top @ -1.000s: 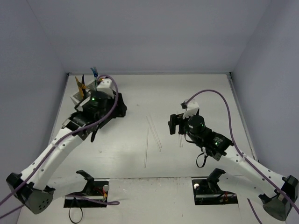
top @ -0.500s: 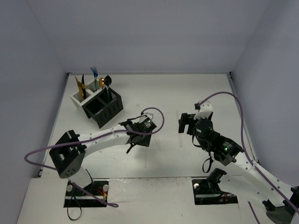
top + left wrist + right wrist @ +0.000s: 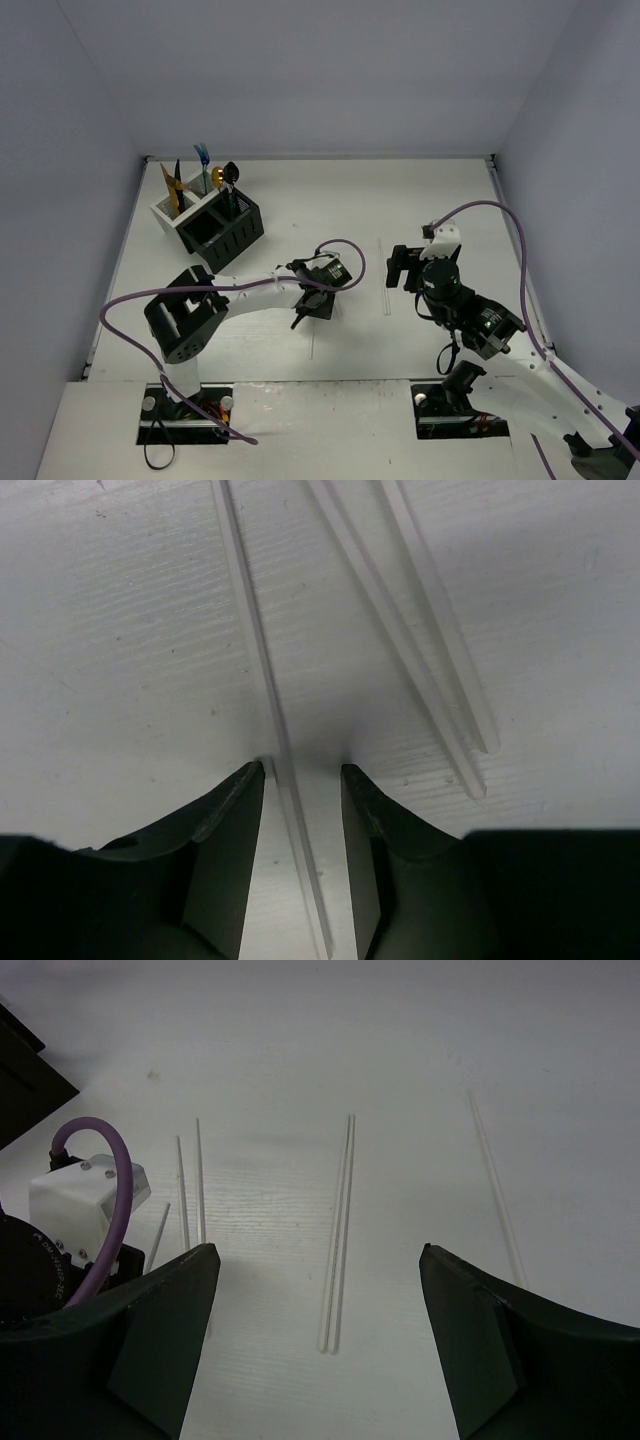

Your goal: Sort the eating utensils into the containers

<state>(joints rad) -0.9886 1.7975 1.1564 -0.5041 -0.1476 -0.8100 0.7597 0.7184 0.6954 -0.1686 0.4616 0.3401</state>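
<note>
The containers (image 3: 212,225), joined white and black mesh bins, stand at the back left with gold (image 3: 168,184), blue (image 3: 203,158) and black (image 3: 230,176) eating utensils upright in them. Several slim clear utensils lie flat mid-table. My left gripper (image 3: 310,303) is down at the table. Its jaws (image 3: 303,770) straddle one clear utensil (image 3: 255,650), narrow but open, with a gap on the right side. Two more clear utensils (image 3: 415,645) lie just to its right. My right gripper (image 3: 318,1255) hovers wide open above a pair of clear utensils (image 3: 340,1220).
In the right wrist view, a single clear utensil (image 3: 495,1195) lies to the right of the pair. The left arm's wrist with its purple cable (image 3: 85,1210) is at the left. Walls close in the table on three sides.
My left arm swung from the containers to mid-table and came down over a clear utensil, its jaws narrowing. My right gripper drifted slightly right, still open.
</note>
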